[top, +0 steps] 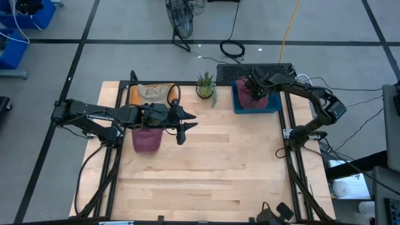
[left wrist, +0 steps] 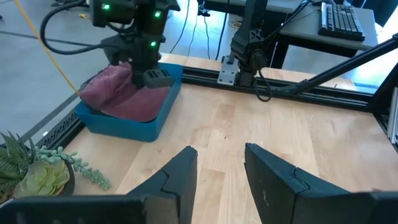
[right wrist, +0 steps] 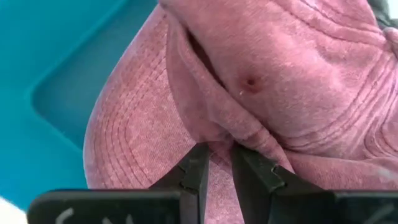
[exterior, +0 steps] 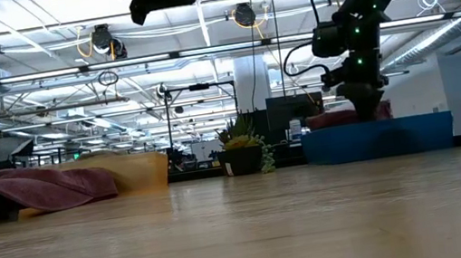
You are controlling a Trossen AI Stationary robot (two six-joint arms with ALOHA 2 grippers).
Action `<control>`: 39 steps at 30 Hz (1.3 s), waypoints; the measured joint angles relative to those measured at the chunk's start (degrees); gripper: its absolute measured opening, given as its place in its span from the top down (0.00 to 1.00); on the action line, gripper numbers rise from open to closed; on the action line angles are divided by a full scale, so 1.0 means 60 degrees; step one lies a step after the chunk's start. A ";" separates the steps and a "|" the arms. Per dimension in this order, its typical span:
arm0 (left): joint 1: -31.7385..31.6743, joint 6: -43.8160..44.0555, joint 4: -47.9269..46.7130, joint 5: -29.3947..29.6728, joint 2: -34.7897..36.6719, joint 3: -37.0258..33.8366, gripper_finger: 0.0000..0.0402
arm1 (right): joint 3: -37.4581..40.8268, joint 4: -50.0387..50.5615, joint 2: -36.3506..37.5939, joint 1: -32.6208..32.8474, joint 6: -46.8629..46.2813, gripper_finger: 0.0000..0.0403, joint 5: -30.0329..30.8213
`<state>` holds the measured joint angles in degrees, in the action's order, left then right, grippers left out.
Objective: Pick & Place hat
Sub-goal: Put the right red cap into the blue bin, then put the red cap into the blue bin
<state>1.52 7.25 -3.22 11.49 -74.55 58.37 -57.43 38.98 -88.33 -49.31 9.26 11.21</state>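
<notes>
The bench (top: 212, 175) is a wooden top framed by dark rails, with most of its near half bare. At its far right corner a blue tray (top: 275, 106) is seen, and in it a pink hat (left wrist: 127, 93) lies crumpled, its brim (right wrist: 124, 143) spread toward the tray's floor. At the far left corner a tan basket (top: 140, 94) is set, and just in front of it, at the left edge, a second maroon cloth item (top: 145, 140) is laid flat on the wood; it appears to be another hat, though its form cannot be told for certain. A small potted succulent (top: 205, 85) stands at the far edge between basket and tray.

The right gripper (right wrist: 216, 163) is lowered into the tray, and a fold of the pink hat's fabric is pinched between its nearly closed fingers (right wrist: 198, 171). The hat is not raised clear: in the low view its cloth is seen resting at the level of the tray's rim.

The left gripper (top: 185, 125) is held above the bench near the left-middle, beside the maroon item, its fingers spread and nothing between them.

The stage of the task cannot be told for certain: the pink hat is held in the tray, but whether it is being taken up or set down is not shown. The destination cannot be told from the views.
</notes>
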 joint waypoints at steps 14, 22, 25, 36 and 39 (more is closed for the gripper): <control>-0.0001 0.0004 0.0000 0.0000 -0.0002 -0.0002 0.66 | 0.0354 -0.1012 -0.0235 -0.0284 0.0068 0.86 -0.0455; 0.0000 0.0004 0.0000 0.0000 0.0001 0.0000 0.66 | 0.0602 -0.1211 -0.0009 -0.0383 0.0208 0.86 -0.0506; 0.0003 -0.0007 0.0000 0.0000 0.0002 -0.0004 0.66 | 0.0423 -0.1111 0.0478 -0.0343 0.0100 0.86 -0.0492; -0.0001 -0.0120 -0.0003 0.0018 -0.0002 -0.0004 0.66 | 0.0244 -0.0789 0.2838 0.0294 -0.0178 0.68 -0.0621; -0.0001 -0.0113 -0.0001 0.0018 0.0002 -0.0004 0.66 | 0.0244 -0.0500 0.3234 0.0580 -0.0236 0.63 -0.0635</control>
<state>1.52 6.57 -3.23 11.60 -74.54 58.35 -55.96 35.98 -68.92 -45.83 7.84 7.40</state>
